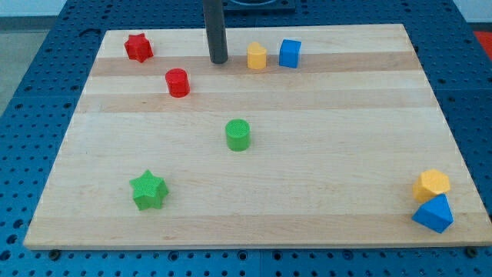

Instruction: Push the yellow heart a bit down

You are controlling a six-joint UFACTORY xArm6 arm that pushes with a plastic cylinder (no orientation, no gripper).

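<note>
A small yellow block, which looks like the heart, stands near the view's top, just left of a blue cube. My tip rests on the board about 50 px to the view's left of this yellow block, at about the same height, and is not touching it. The rod rises straight up out of the view's top. A second yellow block, hexagon-like, sits at the view's bottom right, touching a blue triangular block below it.
A red star is at the top left, and a red cylinder is below and left of my tip. A green cylinder is mid-board and a green star at the lower left. The wooden board lies on a blue pegboard surface.
</note>
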